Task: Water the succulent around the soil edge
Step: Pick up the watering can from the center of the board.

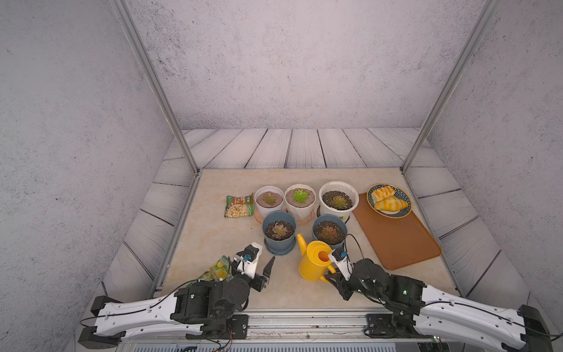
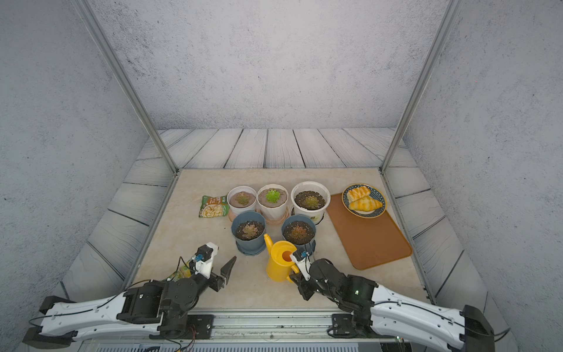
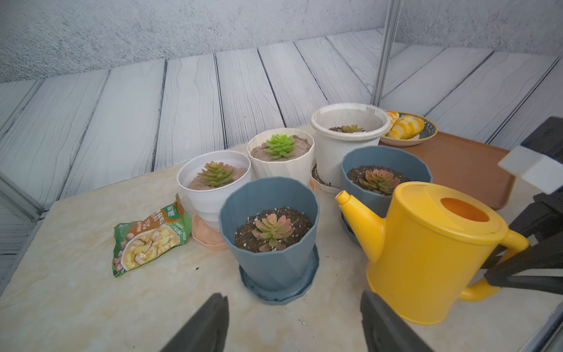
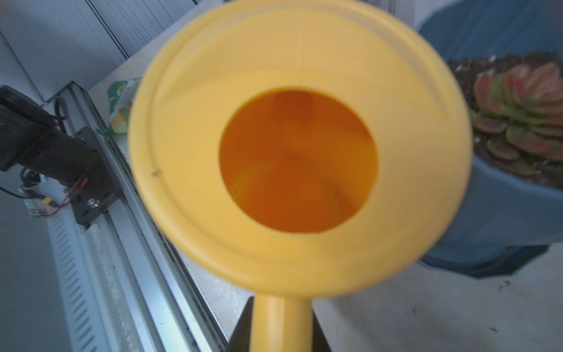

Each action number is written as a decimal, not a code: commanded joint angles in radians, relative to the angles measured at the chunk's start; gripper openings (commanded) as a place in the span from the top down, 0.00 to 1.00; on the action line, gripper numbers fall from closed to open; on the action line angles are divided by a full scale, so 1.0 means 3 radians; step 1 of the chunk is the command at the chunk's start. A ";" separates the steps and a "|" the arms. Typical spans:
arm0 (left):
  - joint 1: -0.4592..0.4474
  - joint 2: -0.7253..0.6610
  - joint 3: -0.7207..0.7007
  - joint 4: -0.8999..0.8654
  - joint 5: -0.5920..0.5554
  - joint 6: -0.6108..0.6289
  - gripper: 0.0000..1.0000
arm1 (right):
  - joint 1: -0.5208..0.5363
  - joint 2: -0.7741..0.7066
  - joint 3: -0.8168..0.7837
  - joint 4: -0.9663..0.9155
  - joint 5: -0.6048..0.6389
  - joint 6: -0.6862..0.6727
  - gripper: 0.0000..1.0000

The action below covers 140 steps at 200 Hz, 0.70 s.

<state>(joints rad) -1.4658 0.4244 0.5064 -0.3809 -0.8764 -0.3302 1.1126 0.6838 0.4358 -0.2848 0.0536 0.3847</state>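
Five pots [image 1: 278, 245]: each holds a succulent [image 1: 329, 232], just behind the can [image 1: 312, 265] on the table [image 1: 213, 243].
Right gripper [image 1: 332, 274]: clamped on the can's handle [image 3: 516, 242].
Left gripper [image 3: 294, 301]: wide, empty.
Pour: judged best slow, spout [image 1: 300, 238] at soil [image 1: 320, 227] rim.

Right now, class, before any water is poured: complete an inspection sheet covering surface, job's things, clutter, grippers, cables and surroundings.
Surface: beige tabletop, dark specks near the pots.
Job's things: yellow watering can upright; succulents in three pale pots and two blue pots.
Clutter: snack packet, green pouch, brown tray bearing a plate of pastries.
Grippers: left gripper open, empty; right gripper shut on the can's handle.
Cables: black cable arches above the right wrist.
Surroundings: grey walls, metal posts, plank backdrop.
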 commanded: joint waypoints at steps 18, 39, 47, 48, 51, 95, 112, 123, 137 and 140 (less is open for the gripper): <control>0.0188 0.0142 0.0503 0.0389 0.0034 0.0449 0.21 | 0.0019 -0.0018 0.0712 -0.0847 0.0032 -0.0402 1.00; 0.0647 0.0319 0.0899 0.0275 0.0517 0.0503 0.20 | 0.0015 0.0189 0.1048 -0.1126 0.0268 -0.0586 1.00; 0.0899 0.0417 0.1064 0.0223 0.0840 0.0457 0.20 | 0.0014 0.0262 0.1153 -0.1138 0.0265 -0.0652 1.00; 0.0934 0.0432 0.1089 0.0217 0.0878 0.0449 0.20 | 0.0014 0.0270 0.1164 -0.1135 0.0261 -0.0666 1.00; 0.1023 0.0477 0.1151 0.0193 0.1011 0.0423 0.20 | 0.0014 0.0304 0.1200 -0.1132 0.0252 -0.0699 1.00; 0.2181 0.1295 0.1912 -0.0070 0.2969 0.0052 0.18 | 0.0016 0.0613 0.1578 -0.1044 0.0251 -0.1178 1.00; 0.2291 0.1407 0.1872 0.0105 0.3142 -0.0035 0.18 | 0.0014 0.0627 0.1584 -0.0907 0.0285 -0.1328 1.00; 0.2365 0.1480 0.1823 0.0202 0.3227 -0.0100 0.18 | 0.0018 0.0619 0.1609 -0.0874 0.0314 -0.1397 1.00; 0.2439 0.1597 0.1791 0.0249 0.3362 -0.0173 0.19 | 0.0014 0.0592 0.1630 -0.0824 0.0351 -0.1463 1.00; 0.2449 0.1621 0.1786 0.0261 0.3385 -0.0181 0.20 | 0.0014 0.0581 0.1635 -0.0814 0.0356 -0.1474 1.00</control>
<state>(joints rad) -0.7662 0.8776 1.0580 -0.3405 -0.0288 -0.3302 1.1126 0.8726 0.8867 -0.5922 0.1226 0.0200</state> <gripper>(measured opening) 0.813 0.189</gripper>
